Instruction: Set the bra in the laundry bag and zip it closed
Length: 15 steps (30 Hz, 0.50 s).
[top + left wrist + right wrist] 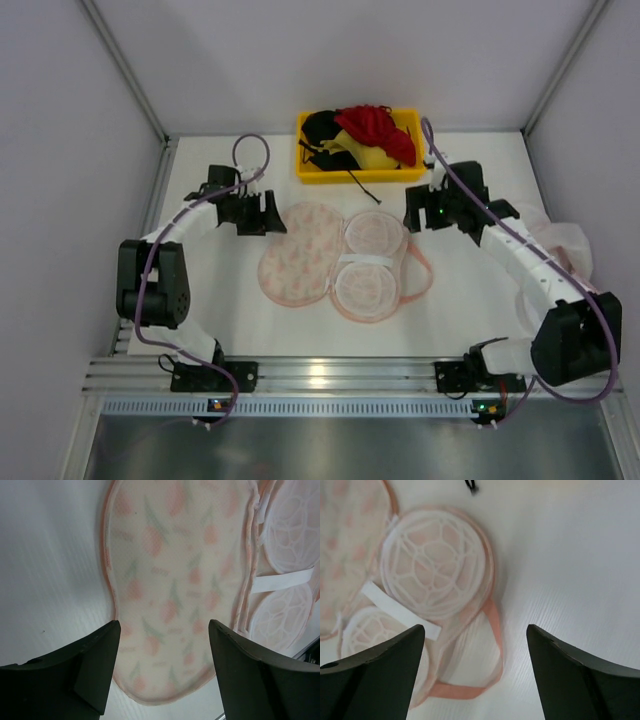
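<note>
The bra (375, 128) lies in the yellow bin (320, 175), the laundry bag (300, 255) spread open.

No text, brand, number or sign readable in any view. Only small grey marks like short printed words, scattered between the pink-orange and green shapes on the rounded cream-pink mesh laundry bag (165, 580), most clearly near the centre and lower centre of the left wrist view; too blurred for reading any letter. In the top view, same print at the centre of the frame, too small to tell.
</note>
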Tool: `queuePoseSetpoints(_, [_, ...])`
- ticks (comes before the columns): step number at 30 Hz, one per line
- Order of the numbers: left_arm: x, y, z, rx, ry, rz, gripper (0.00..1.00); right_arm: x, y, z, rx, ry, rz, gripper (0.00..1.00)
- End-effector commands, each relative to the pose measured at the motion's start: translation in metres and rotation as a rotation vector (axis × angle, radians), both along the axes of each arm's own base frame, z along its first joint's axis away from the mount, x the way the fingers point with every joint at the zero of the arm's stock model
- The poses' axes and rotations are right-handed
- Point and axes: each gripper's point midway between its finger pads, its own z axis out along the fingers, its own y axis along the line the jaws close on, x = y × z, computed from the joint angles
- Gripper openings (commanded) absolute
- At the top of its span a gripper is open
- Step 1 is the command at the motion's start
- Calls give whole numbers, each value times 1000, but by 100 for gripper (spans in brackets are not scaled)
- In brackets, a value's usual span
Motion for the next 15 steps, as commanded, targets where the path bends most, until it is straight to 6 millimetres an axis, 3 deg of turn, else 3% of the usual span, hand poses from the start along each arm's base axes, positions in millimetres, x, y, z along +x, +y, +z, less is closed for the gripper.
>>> queuePoseSetpoints(1, [10,-5,-6,48,-32,-48,77,61,10,71,-16,-214,58,84])
queuePoseSetpoints(2, [9,-6,-10,58,-24,-52,76,73,13,77,-23,-226,66,82])
queuePoseSetpoints(3, [8,-7,-15,64,-10,-53,75,90,17,63,-38,-193,74,80])
queuePoseSetpoints(4, [7,-8,-23,68,8,-57,71,111,22,87,-40,-255,85,79])
queuePoseSetpoints(5, [8,-8,-25,74,12,-59,70,123,27,88,-47,-265,100,74])
queuePoseSetpoints(6, [9,-10,-31,75,24,-63,69,141,31,69,-73,-236,118,72])
queuePoseSetpoints(7, [11,-10,-33,73,24,-62,68,162,39,92,-67,-304,127,70])
queuePoseSetpoints(8, [12,-11,-35,77,25,-65,65,174,43,91,-73,-314,135,68])
queuePoseSetpoints(9, [13,-13,-39,78,32,-73,64,191,49,66,-93,-279,154,65])
queuePoseSetpoints(10, [15,-13,-41,84,27,-86,63,210,56,89,-86,-342,159,65])
queuePoseSetpoints(11, [14,-15,-44,89,31,-98,60,219,63,88,-90,-348,172,65])
queuePoseSetpoints(12, [12,-16,-51,94,45,-104,59,234,69,62,-111,-318,193,65])
queuePoseSetpoints(13, [10,-16,-54,98,53,-111,58,249,80,86,-105,-385,208,65])
queuePoseSetpoints(14, [8,-19,-58,91,65,-120,55,261,87,65,-117,-368,222,66])
queuePoseSetpoints(15, [1,-18,-63,91,88,-124,54,272,94,85,-122,-433,236,66])
